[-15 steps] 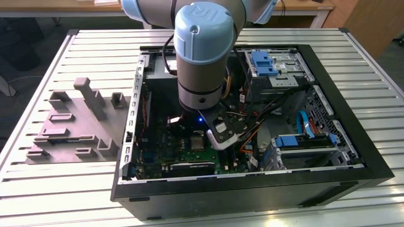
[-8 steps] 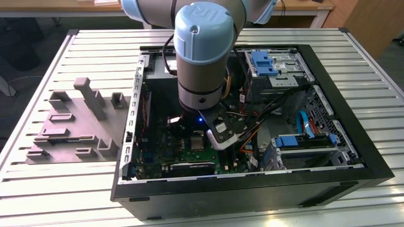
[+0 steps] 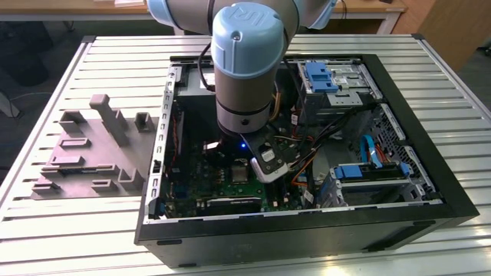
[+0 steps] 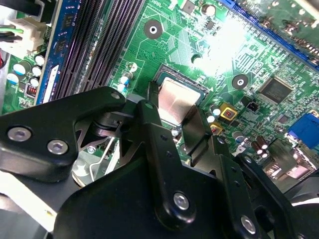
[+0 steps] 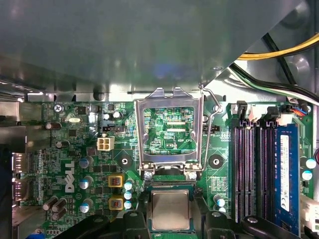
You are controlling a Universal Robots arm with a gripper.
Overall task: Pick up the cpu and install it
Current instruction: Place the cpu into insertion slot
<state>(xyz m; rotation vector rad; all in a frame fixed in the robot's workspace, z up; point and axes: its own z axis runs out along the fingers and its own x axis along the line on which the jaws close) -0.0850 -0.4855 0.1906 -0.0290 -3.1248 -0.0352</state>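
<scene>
The cpu [image 5: 170,206] is a pale silver square chip, sitting low over the open socket on the green motherboard [image 5: 75,149]. In both wrist views my gripper [image 5: 170,219] has one black finger on each side of the chip. The fingers [image 4: 152,107] press against the edges of the cpu [image 4: 175,99], so the gripper is shut on it. The silver socket frame [image 5: 172,102] stands swung up just beyond the chip. In the exterior view the arm [image 3: 245,75] reaches straight down into the computer case [image 3: 429,190].
Black memory slots [image 5: 254,169] and a blue slot [image 5: 285,174] run beside the socket. Yellow, black and white cables [image 5: 279,55] hang close by. Drive cages with blue clips [image 3: 368,172] fill the case's other half. A grey moulded tray [image 3: 84,155] lies on the slatted table at the exterior view's left.
</scene>
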